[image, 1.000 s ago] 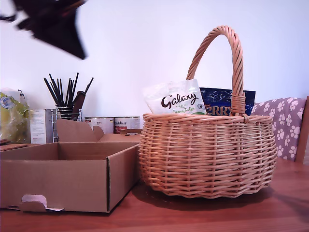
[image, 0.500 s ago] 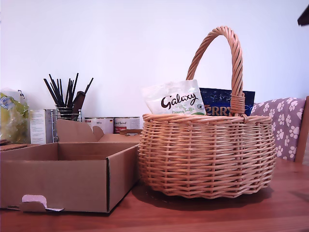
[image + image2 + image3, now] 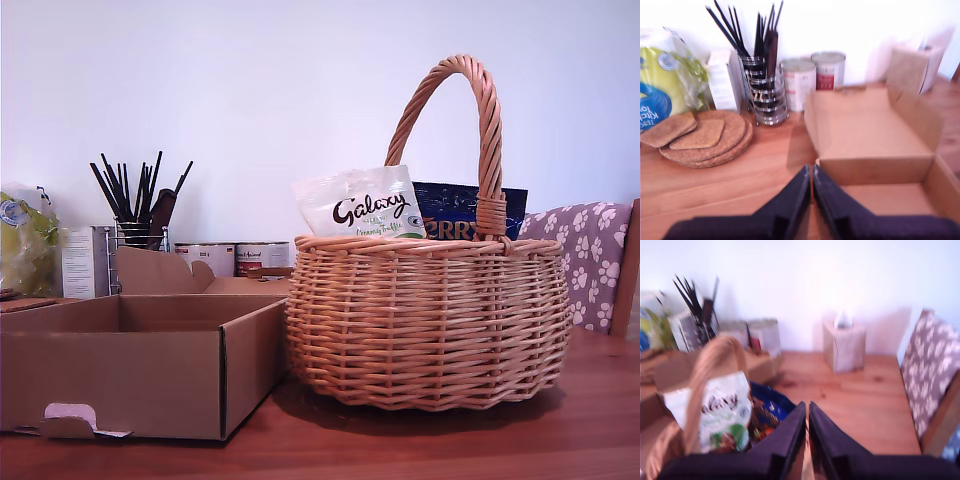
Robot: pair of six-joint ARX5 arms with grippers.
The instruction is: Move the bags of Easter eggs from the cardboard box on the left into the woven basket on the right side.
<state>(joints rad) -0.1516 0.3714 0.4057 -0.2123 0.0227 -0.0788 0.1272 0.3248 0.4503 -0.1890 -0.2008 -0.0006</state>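
Hovering with nothing between its fingers, my first gripper point(image 3: 812, 172) has its two dark jaws pressed together, only a thin slit showing between them. Just past its fingertips lies the left end of the far wall of the cardboard box point(image 3: 875, 145), whose bare brown floor stretches to the right of the gripper with no pouch on it. Off to one side of the gripper, on the wooden table point(image 3: 740, 175), sit a stack of cork mats point(image 3: 700, 137), a wire holder of black sticks point(image 3: 762, 85), two tins point(image 3: 812, 75) and a yellow-green crinkly bag point(image 3: 665, 80).

My second gripper point(image 3: 807, 422) is likewise closed and empty, its jaws nearly touching. Beside and below its tips stands the woven basket point(image 3: 710, 365), the arched handle rising close to the gripper. Inside the basket the white Galaxy bag point(image 3: 722, 410) stands against the handle, with the dark blue bag point(image 3: 767, 407) tucked between it and the gripper, and a patch of red and orange low down between them that is too blurred to name. Further out stand a tissue box point(image 3: 842, 345) and a paw-print cushion point(image 3: 930, 365).

In the exterior view neither arm appears; the Galaxy bag and the blue bag stick up above the basket rim.
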